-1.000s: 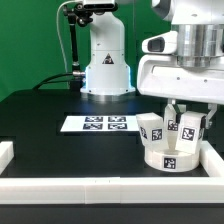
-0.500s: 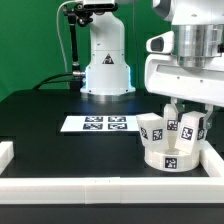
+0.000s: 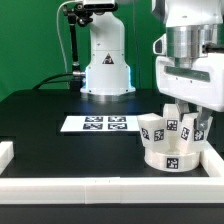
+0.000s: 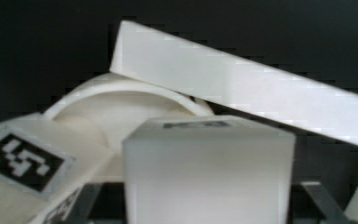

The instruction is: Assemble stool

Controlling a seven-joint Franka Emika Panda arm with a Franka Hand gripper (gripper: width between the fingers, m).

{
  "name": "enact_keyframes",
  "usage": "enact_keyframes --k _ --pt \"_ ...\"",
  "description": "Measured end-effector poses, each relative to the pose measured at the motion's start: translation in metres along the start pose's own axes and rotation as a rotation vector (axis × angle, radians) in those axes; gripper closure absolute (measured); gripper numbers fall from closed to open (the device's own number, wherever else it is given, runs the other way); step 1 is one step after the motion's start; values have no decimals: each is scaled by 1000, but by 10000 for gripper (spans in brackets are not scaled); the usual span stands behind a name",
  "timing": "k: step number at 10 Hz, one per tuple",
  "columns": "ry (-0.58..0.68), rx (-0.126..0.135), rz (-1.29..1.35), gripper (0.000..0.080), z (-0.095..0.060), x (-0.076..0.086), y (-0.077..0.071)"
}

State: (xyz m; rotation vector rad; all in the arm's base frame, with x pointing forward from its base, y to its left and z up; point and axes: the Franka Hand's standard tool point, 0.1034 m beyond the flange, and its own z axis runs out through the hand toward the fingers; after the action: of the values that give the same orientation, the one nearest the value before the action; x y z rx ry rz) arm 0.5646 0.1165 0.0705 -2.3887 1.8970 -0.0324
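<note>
Here, a black table [image 3: 60,145] carries the stool [image 3: 170,140] by the border rails [image 3: 110,186].
Open tabletop lies toward nine o'clock; the gripper [image 3: 187,112] is partly apart.

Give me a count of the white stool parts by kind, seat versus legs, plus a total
Thick round white disc seat: 1
Chunky white block legs with tags standing on the seat, at and: 3
Total: 4

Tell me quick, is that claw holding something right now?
Gripper: cannot be told; it is down among the stool legs, with a finger on each side of a white block leg, but whether they grip it does not show.
</note>
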Motion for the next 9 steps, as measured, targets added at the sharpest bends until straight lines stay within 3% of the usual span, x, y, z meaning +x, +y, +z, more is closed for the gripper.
enact_keyframes --k 3,4,9 --pt "-45 77 344 456 1 5 1" --pt "-56 87 412 456 1 3 0" --pt "-86 84 670 456 2 -1 0"
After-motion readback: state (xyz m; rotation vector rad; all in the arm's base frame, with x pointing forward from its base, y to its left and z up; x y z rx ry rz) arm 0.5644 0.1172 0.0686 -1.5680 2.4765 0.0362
